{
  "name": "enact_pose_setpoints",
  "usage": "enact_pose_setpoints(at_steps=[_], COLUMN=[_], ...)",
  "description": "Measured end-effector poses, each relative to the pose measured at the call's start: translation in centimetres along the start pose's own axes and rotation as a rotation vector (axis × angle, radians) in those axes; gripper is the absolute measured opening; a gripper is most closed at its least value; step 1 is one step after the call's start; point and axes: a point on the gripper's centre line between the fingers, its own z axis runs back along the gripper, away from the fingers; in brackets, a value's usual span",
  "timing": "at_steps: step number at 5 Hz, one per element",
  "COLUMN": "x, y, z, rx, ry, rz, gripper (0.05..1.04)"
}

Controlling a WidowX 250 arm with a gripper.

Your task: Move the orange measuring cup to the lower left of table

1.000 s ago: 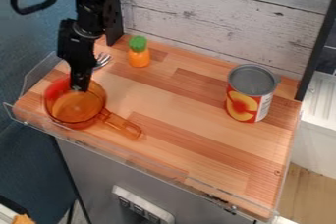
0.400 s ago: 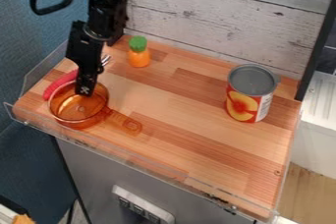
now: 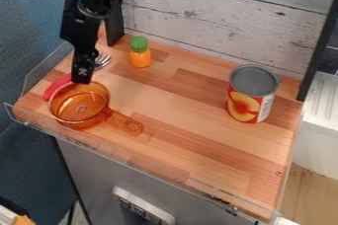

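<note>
A: "Measuring cup point(image 3: 80, 121)?"
B: "1, translucent orange, round, near wooden table's point(image 3: 198, 142) left corner."
A: "Gripper point(image 3: 82, 75)?"
B: "At cup's rear rim; grip state indeterminable."
A: "Cans?"
B: "1, cylindrical point(image 3: 245, 101)."

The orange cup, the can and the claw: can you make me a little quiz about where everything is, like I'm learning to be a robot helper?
1. True or false: in the camera view, the can stands to the right of the cup.

2. Fill in the missing word: the little orange toy has a ____ top.

3. Pick one: in the camera view, the tip of the claw is nearest to
A) the can
B) the cup
C) the toy

Key: 1. true; 2. green; 3. B
</note>
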Motion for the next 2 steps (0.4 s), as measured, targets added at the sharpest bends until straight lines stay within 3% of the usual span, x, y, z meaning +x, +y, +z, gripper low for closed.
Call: enact_pose_setpoints(at_steps=[1,2], x=[1.2,1.9], y=[-0.3,-0.7], z=[2.2,5.2], rx=[-0.039,-0.07], ry=[-0.007,0.054], rz=[0.06,0.079], gripper=[1.007,1.001])
